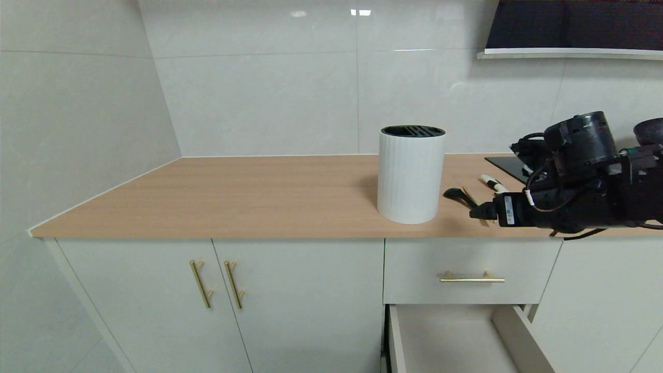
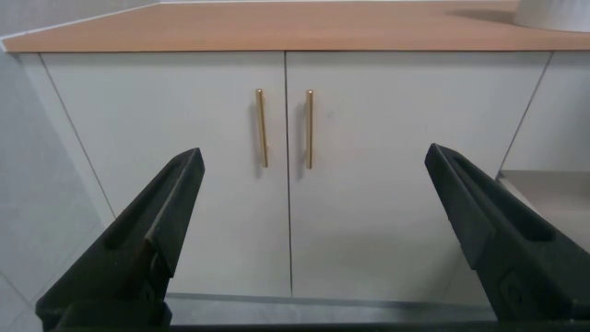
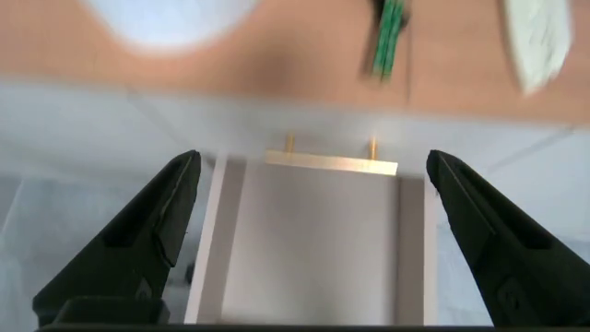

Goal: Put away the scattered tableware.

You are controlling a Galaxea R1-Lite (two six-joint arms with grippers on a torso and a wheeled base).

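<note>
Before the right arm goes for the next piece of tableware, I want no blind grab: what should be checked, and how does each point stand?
1. Right gripper open and empty: ok.
2. Lower drawer pulled open: ok.
3. Tableware lying on the counter, right of the white holder: ok.
4. Right gripper lined up over a piece: not ok; in its wrist view the drawer, not a piece, lies between the fingers.
5. Left gripper open, down by the cabinet doors, out of the way: ok.
6. What kind each piece is: cannot tell.
</note>
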